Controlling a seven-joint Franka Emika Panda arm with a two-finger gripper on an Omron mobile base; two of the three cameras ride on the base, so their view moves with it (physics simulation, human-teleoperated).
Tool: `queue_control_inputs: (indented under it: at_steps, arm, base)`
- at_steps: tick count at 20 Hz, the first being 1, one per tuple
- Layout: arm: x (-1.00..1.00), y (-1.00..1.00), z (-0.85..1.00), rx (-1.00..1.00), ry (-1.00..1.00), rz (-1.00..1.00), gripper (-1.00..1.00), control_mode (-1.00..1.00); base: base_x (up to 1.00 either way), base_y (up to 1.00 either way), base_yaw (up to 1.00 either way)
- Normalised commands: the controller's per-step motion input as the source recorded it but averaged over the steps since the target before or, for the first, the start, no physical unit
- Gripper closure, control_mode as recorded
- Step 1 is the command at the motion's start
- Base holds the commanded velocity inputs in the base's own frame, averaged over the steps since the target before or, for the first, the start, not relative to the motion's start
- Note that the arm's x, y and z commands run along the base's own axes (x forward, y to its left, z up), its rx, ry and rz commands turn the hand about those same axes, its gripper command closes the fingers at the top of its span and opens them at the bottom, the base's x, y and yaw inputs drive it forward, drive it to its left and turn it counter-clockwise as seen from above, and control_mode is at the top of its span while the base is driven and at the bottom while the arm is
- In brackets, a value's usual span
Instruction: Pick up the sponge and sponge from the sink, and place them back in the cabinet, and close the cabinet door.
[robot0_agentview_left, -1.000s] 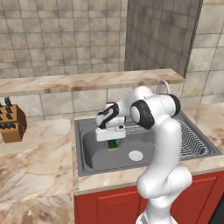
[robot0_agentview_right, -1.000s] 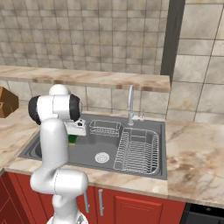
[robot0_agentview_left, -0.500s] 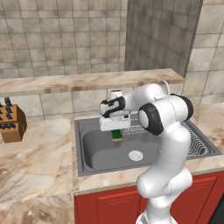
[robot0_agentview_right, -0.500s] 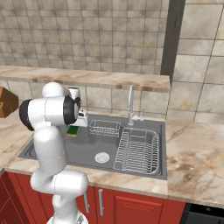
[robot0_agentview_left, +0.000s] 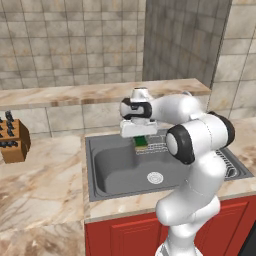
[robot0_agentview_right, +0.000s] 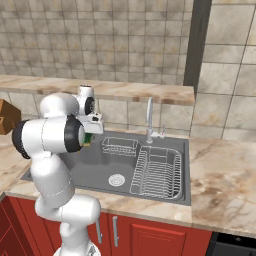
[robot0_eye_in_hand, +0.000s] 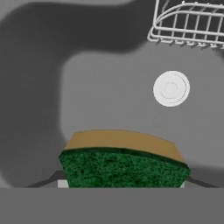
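Observation:
My gripper hangs over the back of the grey sink, shut on the green-topped sponge with its yellow layer. The hand view shows that sponge close up between the fingers, high above the basin floor and the round white drain. From the right base view the sponge peeks out green beside the arm's elbow. The second, tan-yellow sponge, the red wall cabinet and its door are out of view.
A wire rack sits at the back of the sink and a ribbed draining rack fills its right side. The faucet rises behind. A knife block stands on the marble counter at left. Red floor-unit doors lie below.
The arm has lifted the green sponge up out of the basin and swung it toward the back of the sink. The gripper stays shut on it.

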Motion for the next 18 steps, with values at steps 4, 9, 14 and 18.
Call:
queue_control_inputs:
  at_steps: [4, 9, 14, 18]
  arm:
    - [-0.22, -0.17, 0.79, 0.00, 0.00, 0.00, 1.00, -1.00]
    - [-0.20, -0.10, 0.80, -0.01, 0.01, 0.00, 1.00, -1.00]
    - [-0.38, -0.23, 0.65, 0.00, 0.00, 0.00, 1.00, -1.00]
    - [-0.50, -0.24, 0.51, -0.01, 0.00, 0.00, 1.00, -1.00]
  base:
    - [0.00, 0.00, 0.00]
    - [0.00, 0.00, 0.00]
    - [0.00, 0.00, 0.00]
    - [0.00, 0.00, 0.00]
